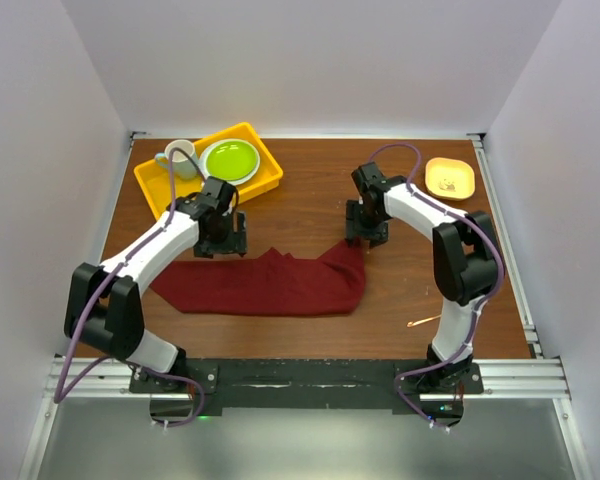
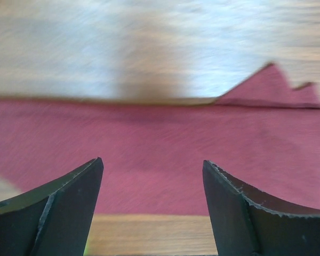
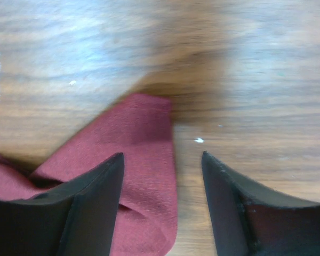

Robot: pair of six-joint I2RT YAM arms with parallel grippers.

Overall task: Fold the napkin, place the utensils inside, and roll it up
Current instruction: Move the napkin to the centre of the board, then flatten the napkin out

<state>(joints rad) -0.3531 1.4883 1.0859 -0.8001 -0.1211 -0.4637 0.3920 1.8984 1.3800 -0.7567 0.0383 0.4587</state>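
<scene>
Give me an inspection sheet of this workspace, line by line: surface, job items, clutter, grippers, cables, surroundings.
Surface: wooden table, brown.
Job's things: maroon napkin lies as a long, uneven strip across the near middle; fork lies on the table near the right arm's base, apart from the napkin.
Clutter: yellow tray at far left holds a green plate and a mug; small yellow dish at far right.
Grippers: left gripper open, over the napkin; right gripper partly open and closing, over the napkin's right corner.
Cables: purple cables run along both arms.
Surroundings: plain white walls on three sides.
</scene>
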